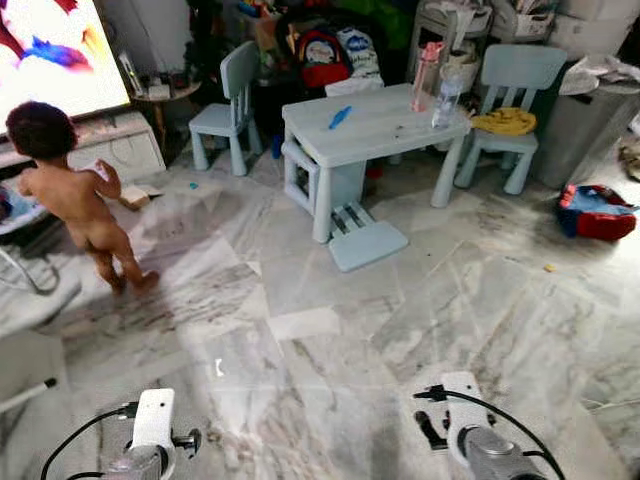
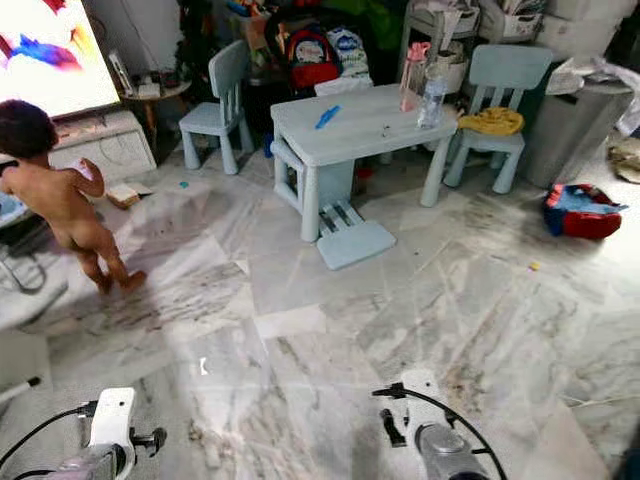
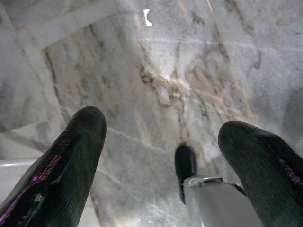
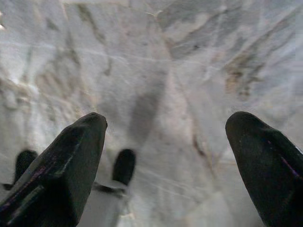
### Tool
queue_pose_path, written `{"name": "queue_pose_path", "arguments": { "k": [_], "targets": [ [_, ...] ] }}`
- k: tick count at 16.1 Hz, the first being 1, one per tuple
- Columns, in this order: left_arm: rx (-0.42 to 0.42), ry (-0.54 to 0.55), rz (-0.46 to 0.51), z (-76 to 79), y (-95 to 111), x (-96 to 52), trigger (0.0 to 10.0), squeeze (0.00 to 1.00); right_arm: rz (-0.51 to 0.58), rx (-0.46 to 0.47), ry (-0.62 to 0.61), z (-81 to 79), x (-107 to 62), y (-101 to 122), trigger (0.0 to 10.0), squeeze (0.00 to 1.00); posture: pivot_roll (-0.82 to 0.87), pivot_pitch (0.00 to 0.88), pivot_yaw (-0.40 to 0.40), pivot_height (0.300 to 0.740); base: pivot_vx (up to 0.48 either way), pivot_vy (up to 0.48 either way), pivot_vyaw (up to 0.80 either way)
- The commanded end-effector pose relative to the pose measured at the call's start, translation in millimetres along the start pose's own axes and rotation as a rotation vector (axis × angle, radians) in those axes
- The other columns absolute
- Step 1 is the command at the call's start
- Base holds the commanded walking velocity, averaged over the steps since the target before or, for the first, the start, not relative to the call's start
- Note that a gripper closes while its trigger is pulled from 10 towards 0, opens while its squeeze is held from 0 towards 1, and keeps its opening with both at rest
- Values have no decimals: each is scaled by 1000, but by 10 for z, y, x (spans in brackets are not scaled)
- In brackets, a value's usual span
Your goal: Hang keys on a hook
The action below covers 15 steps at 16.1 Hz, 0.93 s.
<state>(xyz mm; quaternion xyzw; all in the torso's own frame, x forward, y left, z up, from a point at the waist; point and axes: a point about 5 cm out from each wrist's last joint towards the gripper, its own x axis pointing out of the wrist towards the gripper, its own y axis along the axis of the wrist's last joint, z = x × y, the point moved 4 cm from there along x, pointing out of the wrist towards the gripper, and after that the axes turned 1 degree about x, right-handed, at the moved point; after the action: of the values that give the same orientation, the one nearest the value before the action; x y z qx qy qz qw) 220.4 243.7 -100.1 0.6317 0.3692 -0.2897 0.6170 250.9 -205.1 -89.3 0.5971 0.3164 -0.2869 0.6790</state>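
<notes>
No keys or hook can be made out. Both arms hang low over the marble floor: my left arm (image 1: 152,432) at the bottom left, my right arm (image 1: 466,428) at the bottom right. In the left wrist view my left gripper (image 3: 161,127) is open, its black fingers (image 3: 80,142) wide apart with only floor between them. My right gripper (image 4: 165,127) is open too, with nothing between its fingers (image 4: 75,151). A small white scrap (image 1: 218,368) lies on the floor ahead of the left arm, also seen as a white scrap (image 3: 147,17) in the left wrist view.
A pale blue low table (image 1: 372,128) with bottles (image 1: 446,98) stands ahead, chairs (image 1: 228,110) on both sides and a tipped-over chair (image 1: 366,243) in front. A person (image 1: 72,195) stands at the left by a lit screen (image 1: 50,50). A red bag (image 1: 595,212) lies at the right.
</notes>
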Motion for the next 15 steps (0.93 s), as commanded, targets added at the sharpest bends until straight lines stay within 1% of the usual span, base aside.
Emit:
{"name": "queue_pose_path", "arguments": {
  "k": [1, 3, 5, 6, 7, 8, 9, 15],
  "targets": [
    [-12, -1, -1, 1, 5, 1, 10000, 0, 8, -16, 1, 7, 9, 68, 10000, 0, -22, 0, -28, 740, 0, 0, 0],
    [9, -12, 8, 49, 87, 15, 10000, 0, 12, 27, -14, 34, 8, 78, 10000, 0, -23, 0, -19, 740, 0, 0, 0],
    [5, -15, 10, 88, 103, 21, 10000, 0, 11, 61, -19, 39, 10, 82, 10000, 0, -23, 0, -10, 740, 0, 0, 0],
    [-10, -16, 14, 90, 116, 22, 10000, 0, 12, 170, -32, 34, 11, 65, 10000, 0, -19, 0, 2, 740, 0, 0, 0],
    [-19, -16, 17, 87, 129, 22, 10000, 0, 7, 181, -31, 26, 13, 67, 10000, 0, -21, 0, 11, 740, 0, 0, 0],
    [-23, -15, 19, 84, 136, 23, 10000, 0, 0, 179, -20, 11, 16, 69, 10000, 0, -23, 0, 15, 740, 0, 0, 0],
    [-16, -16, 16, 79, 148, 23, 10000, 0, -9, 145, 8, -17, 20, 85, 10000, 0, -21, 0, 19, 740, 0, 0, 0],
    [11, -27, 11, 70, 188, 24, 10000, 0, -4, 115, 38, -68, 31, 151, 10000, 0, -23, 0, 29, 740, 0, 0, 0]
  ]
}}
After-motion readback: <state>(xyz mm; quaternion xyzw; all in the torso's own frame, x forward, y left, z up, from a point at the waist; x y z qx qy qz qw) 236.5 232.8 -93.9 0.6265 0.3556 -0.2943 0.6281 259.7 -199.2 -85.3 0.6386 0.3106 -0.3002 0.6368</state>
